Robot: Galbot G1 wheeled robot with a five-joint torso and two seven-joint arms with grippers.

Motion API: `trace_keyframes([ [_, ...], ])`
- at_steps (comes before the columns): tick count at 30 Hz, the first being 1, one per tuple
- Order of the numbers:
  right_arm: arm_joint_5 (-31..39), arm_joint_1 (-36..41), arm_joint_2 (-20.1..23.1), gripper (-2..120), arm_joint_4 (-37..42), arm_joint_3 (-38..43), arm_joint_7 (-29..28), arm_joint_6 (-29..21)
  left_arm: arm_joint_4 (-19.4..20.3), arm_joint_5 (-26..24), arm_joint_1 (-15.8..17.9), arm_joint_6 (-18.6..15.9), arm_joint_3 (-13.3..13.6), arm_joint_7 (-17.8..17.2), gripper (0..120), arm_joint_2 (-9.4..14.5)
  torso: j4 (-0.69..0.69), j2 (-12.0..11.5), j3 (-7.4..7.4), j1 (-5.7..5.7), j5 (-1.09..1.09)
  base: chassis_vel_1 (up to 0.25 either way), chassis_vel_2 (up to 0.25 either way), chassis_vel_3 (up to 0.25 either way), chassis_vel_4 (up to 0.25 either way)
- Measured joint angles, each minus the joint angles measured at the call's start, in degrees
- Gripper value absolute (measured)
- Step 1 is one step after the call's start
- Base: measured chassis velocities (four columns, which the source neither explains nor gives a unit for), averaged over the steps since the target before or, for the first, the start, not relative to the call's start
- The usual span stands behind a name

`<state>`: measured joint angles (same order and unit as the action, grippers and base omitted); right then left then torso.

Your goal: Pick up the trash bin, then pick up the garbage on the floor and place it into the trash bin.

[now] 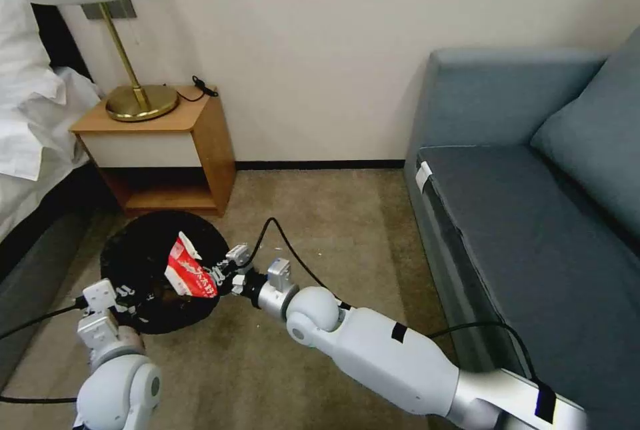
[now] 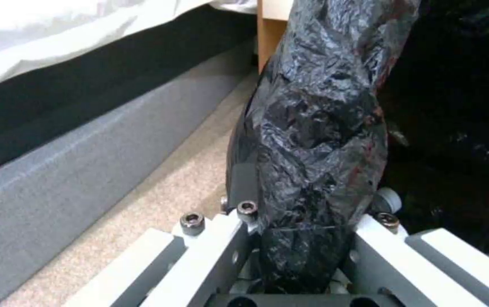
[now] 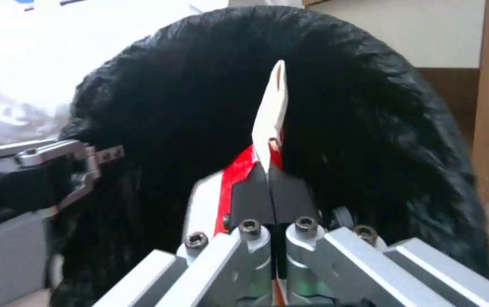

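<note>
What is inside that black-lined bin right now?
Over the bin's opening hangs a red-and-white packet, pinched by the right end effector. The dark liner hides anything lying deeper.

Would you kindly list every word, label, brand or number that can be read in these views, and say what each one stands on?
No text here can be read.
Red-and-white packet, held in the right gripper over the trash bin: white print on the red face, too blurred to read.
White tag on the sofa edge: no legible marking.
Left gripper clamps the bin's liner; no label shows there.
</note>
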<state>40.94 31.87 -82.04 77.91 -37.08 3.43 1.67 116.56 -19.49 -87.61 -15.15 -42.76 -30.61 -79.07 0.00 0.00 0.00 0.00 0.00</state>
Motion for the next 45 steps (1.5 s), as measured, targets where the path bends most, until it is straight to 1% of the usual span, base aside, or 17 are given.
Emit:
trace_keyframes([
  [6,-0.71,-1.80,-2.18,0,-2.70,-1.24,-0.96,0.73,0.10,0.90,-0.06,-0.01,0.31,0.02,2,-0.73,0.00,0.00,0.00,0.00,0.00,0.000,0.000,0.000,0.000],
  [8,-2.31,-1.85,-5.22,0,-5.22,-1.27,-3.26,0.40,0.10,1.85,-0.22,0.04,0.36,0.04,2,-1.36,0.00,0.00,0.00,0.00,0.00,0.000,0.000,0.000,0.000],
  [10,-2.82,-1.77,-5.94,0,-5.81,-1.21,-3.79,0.48,0.10,2.12,-0.27,0.09,0.38,0.04,2,-1.58,0.00,0.00,0.00,0.00,0.00,0.000,0.000,0.000,0.000],
  [12,-5.94,-1.07,-8.70,1,-8.80,-0.46,-4.53,3.02,0.12,2.89,-0.37,0.18,0.45,0.04,2,-2.58,0.01,0.00,0.00,0.00,-0.01,0.000,0.000,0.000,0.000],
  [15,-10.94,-0.54,-10.26,14,-12.31,0.02,-6.00,7.36,0.16,3.25,-0.27,0.24,0.55,0.04,2,-3.20,0.01,0.00,0.00,0.00,0.00,0.000,0.000,0.000,0.000],
  [16,-10.94,-0.54,-10.26,14,-12.31,0.02,-6.00,7.36,0.16,3.25,-0.27,0.24,0.55,0.04,2,-3.20,0.01,0.00,0.00,0.00,0.00,0.000,0.000,0.000,0.000],
  [19,-12.73,-0.01,-10.33,30,-13.09,-0.46,-10.09,8.80,0.00,3.01,0.00,0.25,0.57,0.07,2,-3.08,-0.01,0.00,0.00,0.00,0.00,0.000,0.000,0.000,0.000],
  [24,-14.47,0.52,-10.13,41,-11.88,-0.95,-12.15,8.89,-0.53,1.59,0.45,0.21,0.41,0.10,2,-2.29,0.01,0.00,0.00,0.00,0.00,0.000,0.000,0.000,0.000],
  [28,-15.63,1.36,-6.68,63,-5.86,-0.45,-11.57,7.18,-0.92,-3.43,1.51,-0.88,0.02,0.11,2,-0.80,0.00,0.00,0.00,0.00,-0.01,0.000,0.000,0.000,0.000],
  [32,-16.03,1.72,-4.32,73,-1.97,1.97,-8.57,7.42,-1.02,-7.12,2.08,-1.53,-0.41,-0.02,2,-0.04,0.01,0.00,0.00,0.00,0.01,0.000,0.000,0.000,0.000],
  [33,-16.76,2.29,-2.64,80,1.14,4.73,-7.41,7.71,-0.97,-11.03,2.39,-2.29,-0.83,-0.76,2,0.41,0.01,0.00,0.00,0.00,0.01,0.000,0.000,0.000,0.000],
  [35,-17.83,2.86,-1.53,83,2.89,6.52,-6.83,8.30,-0.85,-13.29,2.58,-2.63,-1.03,-1.52,2,0.59,0.00,0.00,0.00,0.00,0.01,0.000,0.000,0.000,0.000],
  [38,-22.46,6.73,2.94,97,9.78,14.41,-6.76,9.71,-0.20,-23.89,3.77,-3.89,-2.20,-6.78,2,1.14,0.00,0.00,0.00,0.00,0.02,0.000,0.000,0.000,0.000],
  [39,-22.46,6.73,2.94,97,9.78,14.41,-6.76,9.71,-0.20,-23.89,3.77,-3.89,-2.20,-6.78,2,1.14,0.00,0.00,0.00,0.00,0.02,0.000,0.000,0.000,0.000],
  [42,-29.74,13.93,6.05,100,17.98,23.54,-13.73,6.21,-0.16,-32.24,4.15,-6.96,-3.26,-13.57,2,2.01,0.00,0.00,0.00,0.00,0.02,0.000,0.000,0.000,0.000],
  [43,-29.74,13.93,6.05,100,17.98,23.54,-13.73,6.21,-0.16,-32.24,4.15,-6.96,-3.26,-13.57,2,2.01,0.00,0.00,0.00,0.00,0.02,0.000,0.000,0.000,0.000],
  [45,-33.95,18.22,6.83,100,21.72,28.79,-16.81,4.19,-0.85,-35.32,4.30,-8.80,-3.98,-17.46,2,2.57,-0.01,0.00,-0.01,0.00,0.02,0.000,0.000,0.000,0.000],
])
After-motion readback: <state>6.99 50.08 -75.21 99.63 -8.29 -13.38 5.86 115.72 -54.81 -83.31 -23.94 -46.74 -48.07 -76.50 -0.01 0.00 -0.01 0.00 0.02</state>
